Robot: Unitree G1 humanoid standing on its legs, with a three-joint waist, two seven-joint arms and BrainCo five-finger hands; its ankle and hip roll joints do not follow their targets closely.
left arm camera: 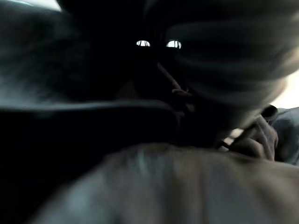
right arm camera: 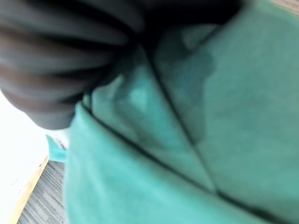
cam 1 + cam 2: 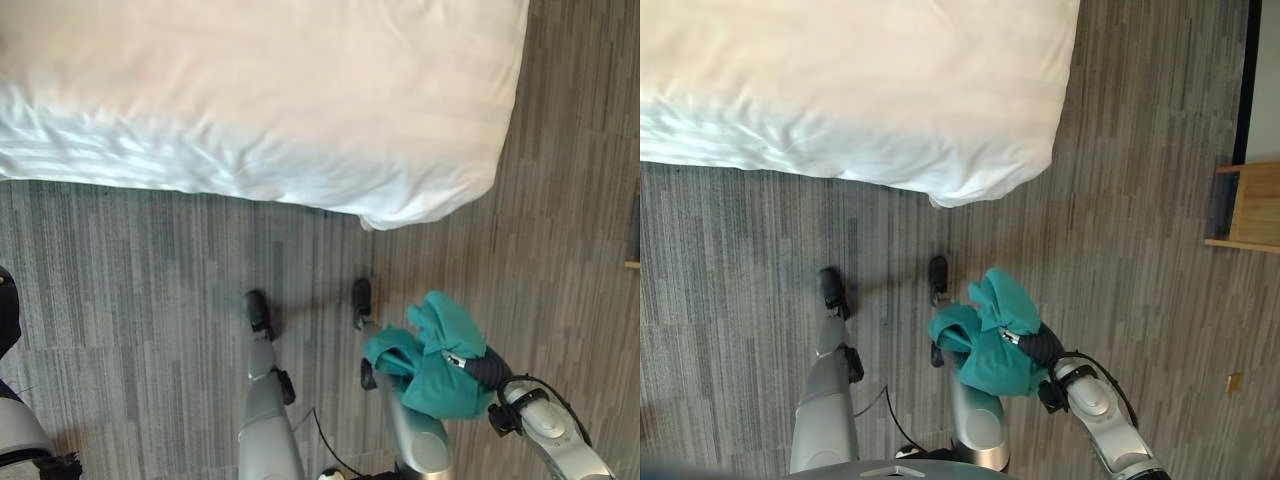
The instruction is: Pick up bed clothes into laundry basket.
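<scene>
1 teal garment bunched over the right hand, fingers hidden; 1 white bed beyond.

daylight is falling evenly across the white bed, washing its top almost flat while soft folds are showing along its near edge. the grey floor is sitting dimmer, with faint shadows spreading under the bed's edge. the head views are staying fairly crisp. the left wrist view is coming out very dark and smeared, two small bright specks glaring near its top. the right wrist view is blurring heavily, the teal cloth lying out of focus.
</scene>
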